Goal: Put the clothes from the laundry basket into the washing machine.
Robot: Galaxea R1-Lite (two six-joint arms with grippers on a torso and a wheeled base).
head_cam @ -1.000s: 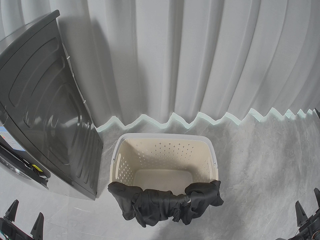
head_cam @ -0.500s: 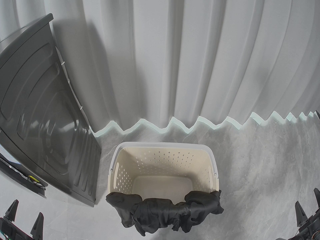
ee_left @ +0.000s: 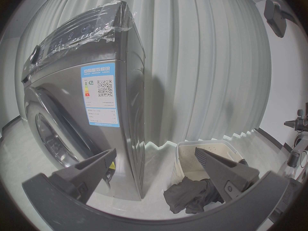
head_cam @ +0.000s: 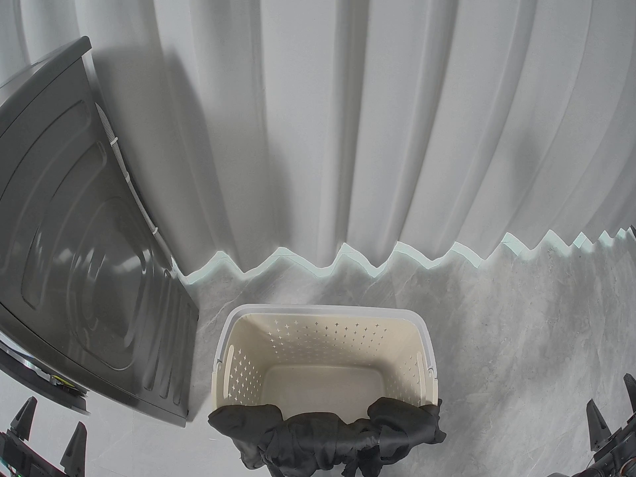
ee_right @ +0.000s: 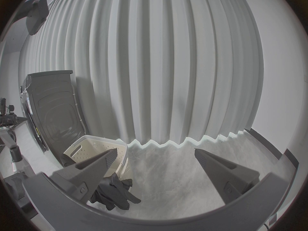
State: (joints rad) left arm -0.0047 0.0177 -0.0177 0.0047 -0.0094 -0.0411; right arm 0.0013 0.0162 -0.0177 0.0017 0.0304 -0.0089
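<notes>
A cream laundry basket (head_cam: pixel 324 329) stands on the floor in front of me. Black clothes (head_cam: pixel 318 438) hang bunched over its near rim; the inside looks bare. The grey washing machine (head_cam: pixel 79 260) stands to the basket's left, and its round door (ee_left: pixel 54 138) looks closed. My left gripper (head_cam: pixel 55 412) is low at the left, near the machine, open and holding nothing. My right gripper (head_cam: pixel 608 389) is low at the right, over bare floor, also open. The left wrist view shows the basket (ee_left: pixel 208 146) and clothes (ee_left: pixel 189 194) past my left gripper (ee_left: pixel 155 149). In the right wrist view the clothes (ee_right: pixel 114 191) lie beyond my right gripper (ee_right: pixel 155 149).
A white pleated curtain (head_cam: pixel 371 114) runs along the back, just behind the basket. Grey stone floor (head_cam: pixel 530 339) lies open to the right of the basket. A narrow strip of floor separates the basket from the machine.
The whole head view has shifted: basket and clothes now sit lower in the picture and the machine farther left, so the camera moved. Both grippers keep their places in the picture, still open.
</notes>
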